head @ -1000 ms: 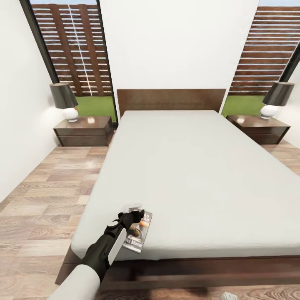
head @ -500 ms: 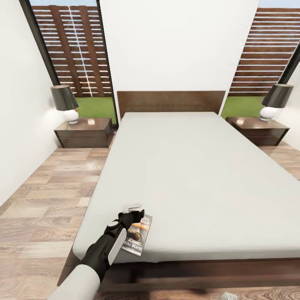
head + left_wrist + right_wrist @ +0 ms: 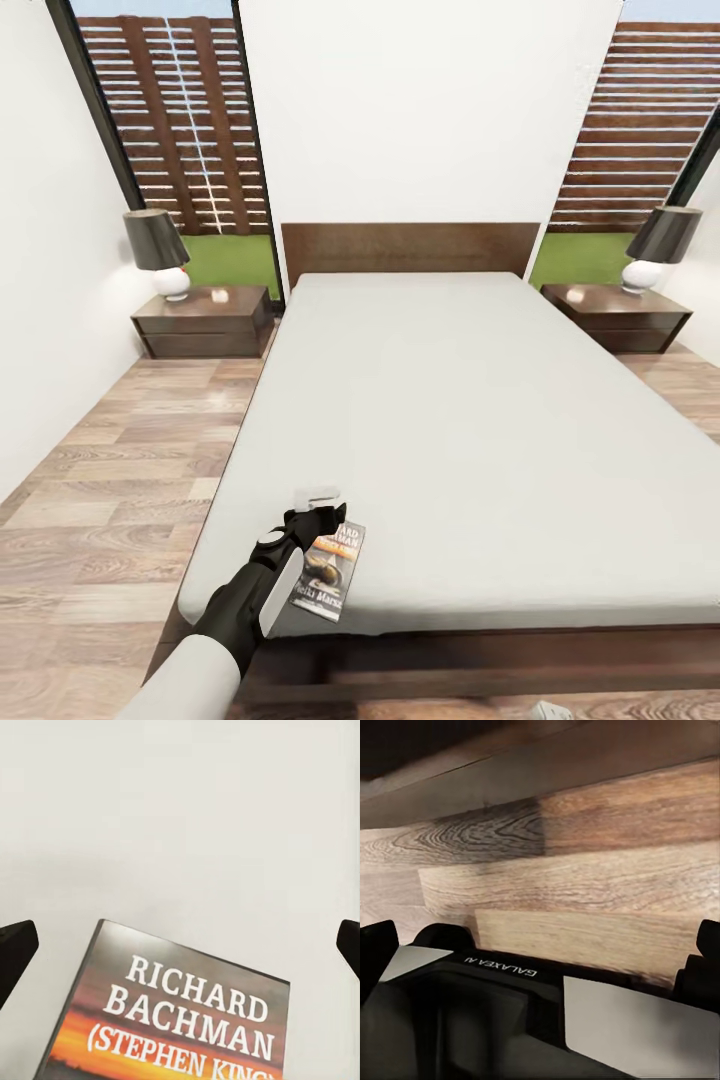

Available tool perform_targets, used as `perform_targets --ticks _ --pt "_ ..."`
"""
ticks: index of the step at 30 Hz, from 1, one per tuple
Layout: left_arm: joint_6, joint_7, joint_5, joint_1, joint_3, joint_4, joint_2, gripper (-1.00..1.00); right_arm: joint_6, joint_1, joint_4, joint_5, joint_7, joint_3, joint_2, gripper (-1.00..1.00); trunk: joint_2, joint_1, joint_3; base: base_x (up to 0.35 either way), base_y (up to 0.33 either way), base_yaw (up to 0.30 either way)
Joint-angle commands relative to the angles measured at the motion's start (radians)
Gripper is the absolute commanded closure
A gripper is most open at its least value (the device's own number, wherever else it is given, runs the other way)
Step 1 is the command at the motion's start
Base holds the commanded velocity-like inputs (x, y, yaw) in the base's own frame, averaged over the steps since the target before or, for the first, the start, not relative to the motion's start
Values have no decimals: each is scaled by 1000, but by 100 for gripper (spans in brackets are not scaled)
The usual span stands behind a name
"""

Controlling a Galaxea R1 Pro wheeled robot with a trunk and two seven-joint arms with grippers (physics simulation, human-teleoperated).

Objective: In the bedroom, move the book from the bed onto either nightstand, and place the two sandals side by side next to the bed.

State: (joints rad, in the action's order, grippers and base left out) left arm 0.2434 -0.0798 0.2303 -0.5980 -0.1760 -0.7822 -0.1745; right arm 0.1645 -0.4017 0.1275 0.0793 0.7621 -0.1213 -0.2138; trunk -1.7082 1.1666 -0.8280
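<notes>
1. Left hand (image 3: 318,522) is reaching low over the bed's (image 3: 480,440) near corner, fingers (image 3: 15,952) spread wide apart.
2. Book (image 3: 328,570) is lying on the mattress beneath it, lower cover cut off.

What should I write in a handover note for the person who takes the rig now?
Left tool: open, fingers spread wide on both sides of the book, not gripping it.
Right tool: open, hanging low over the wood floor.
Book: lying flat on the bed, at its near left corner.
Nightstands: left nightstand and right nightstand flank the headboard, each with a lamp.
Done: nothing placed yet.
Left: grip the book, carry it to a nightstand; then find both sandals and set them side by side next to the bed.
</notes>
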Motion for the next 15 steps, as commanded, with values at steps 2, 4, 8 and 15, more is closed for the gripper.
perform_targets --ticks 2,4,8,15 --pt "4 -8 11 0 -2 -2 0 -100 10 0 0 8 3 -3 0 -100 14 -8 6 0 0 0" --pt "5 -8 11 0 -2 -2 0 -100 10 0 0 8 3 -3 0 -100 28 -16 12 0 0 0" --pt "5 -8 11 0 -2 -2 0 -100 10 0 0 8 3 -3 0 -100 56 -31 24 0 0 0" --pt "5 -8 9 0 -2 -6 0 -100 10 0 0 8 3 -3 1 -100 105 -58 46 0 0 0"
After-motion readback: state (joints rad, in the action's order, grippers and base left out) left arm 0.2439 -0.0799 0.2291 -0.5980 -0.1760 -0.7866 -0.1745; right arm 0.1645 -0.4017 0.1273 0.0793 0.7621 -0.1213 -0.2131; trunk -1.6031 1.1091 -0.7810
